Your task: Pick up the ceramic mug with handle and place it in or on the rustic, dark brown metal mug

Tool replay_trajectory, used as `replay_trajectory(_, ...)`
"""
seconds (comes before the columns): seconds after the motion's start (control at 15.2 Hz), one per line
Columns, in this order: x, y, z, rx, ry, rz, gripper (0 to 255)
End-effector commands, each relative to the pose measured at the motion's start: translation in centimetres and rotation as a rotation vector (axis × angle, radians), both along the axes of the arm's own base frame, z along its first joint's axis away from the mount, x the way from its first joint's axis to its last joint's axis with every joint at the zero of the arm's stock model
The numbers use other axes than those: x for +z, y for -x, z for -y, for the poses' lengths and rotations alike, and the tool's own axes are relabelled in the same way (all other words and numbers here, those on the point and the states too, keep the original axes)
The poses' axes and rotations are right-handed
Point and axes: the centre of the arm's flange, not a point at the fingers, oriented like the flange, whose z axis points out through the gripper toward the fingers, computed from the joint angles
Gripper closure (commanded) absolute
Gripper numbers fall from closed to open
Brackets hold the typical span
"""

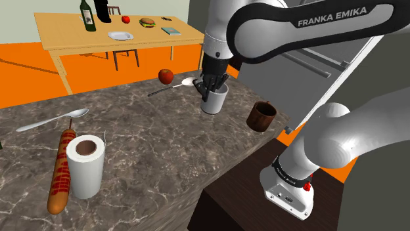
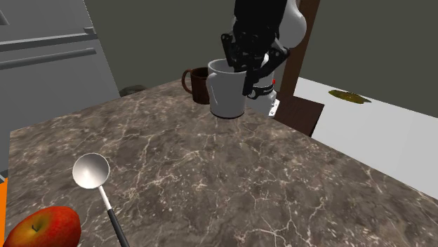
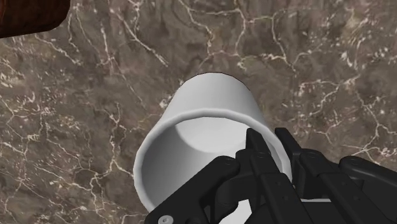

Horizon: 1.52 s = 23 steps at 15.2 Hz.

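White, smooth and cylindrical, the mug (image 1: 214, 100) is upright on the veined marble surface (image 1: 151, 138), near the rough dark brown mug (image 1: 261, 116), at its left in the shoulder view. Your jaws pinch the white wall, one finger inside the rim.

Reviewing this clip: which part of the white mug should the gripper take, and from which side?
Its rim wall, from above. The white mug stands upright with its mouth open, and the wall is thin enough for one finger inside and one outside, as the gripper clasps it here.
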Motion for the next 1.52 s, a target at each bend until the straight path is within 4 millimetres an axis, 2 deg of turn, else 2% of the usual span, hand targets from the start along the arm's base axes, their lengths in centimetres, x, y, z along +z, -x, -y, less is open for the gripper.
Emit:
replay_trajectory(0.0, 1.2, 0.0, 0.0, 0.0, 0.0, 0.0, 255)
replay_trajectory(0.79, 7.2, 0.0, 0.0, 0.0, 0.0, 0.0, 255)
replay_trajectory(1.45, 8.4, 6.5, 11.4, 0.0, 0.0, 0.0, 255)
